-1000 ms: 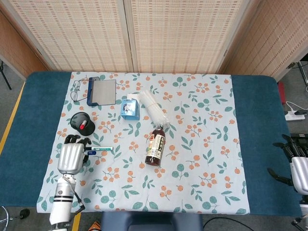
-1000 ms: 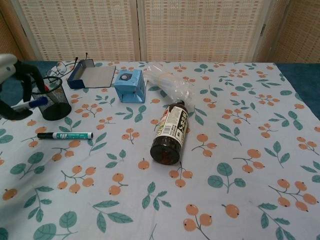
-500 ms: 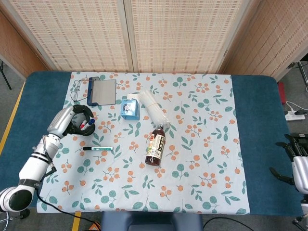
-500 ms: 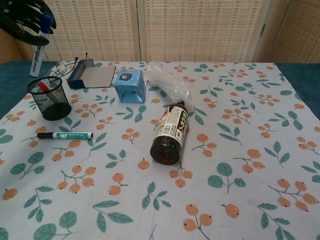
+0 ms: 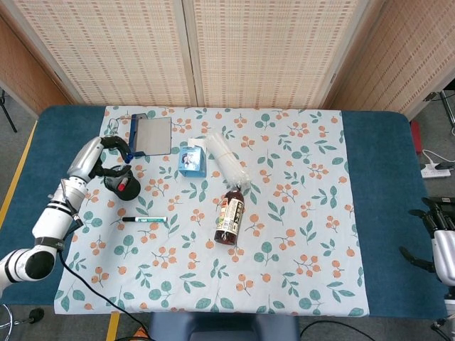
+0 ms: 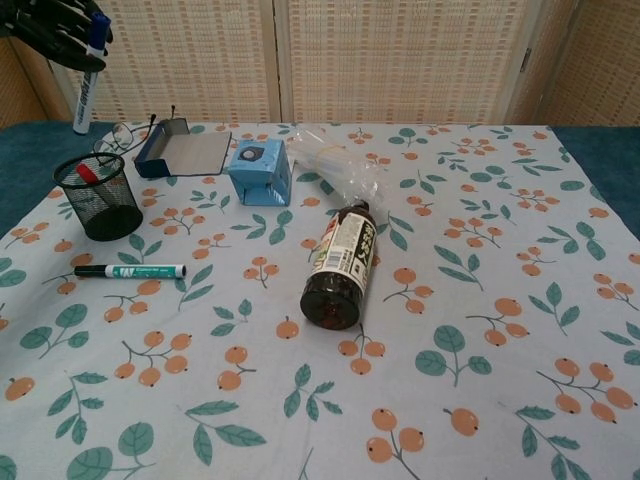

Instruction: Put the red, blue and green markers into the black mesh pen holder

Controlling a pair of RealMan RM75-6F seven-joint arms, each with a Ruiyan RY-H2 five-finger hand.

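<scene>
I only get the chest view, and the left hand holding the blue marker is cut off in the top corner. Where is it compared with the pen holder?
Observer: In the head view the left hand, gripping the blue marker, shows just past the far-left side of the black mesh pen holder, not centred over its opening.
Operator: And the right hand? It's nowhere in my picture.
Observer: The right hand is at the right edge of the table, off the floral cloth. It holds nothing and its fingers are apart.
</scene>
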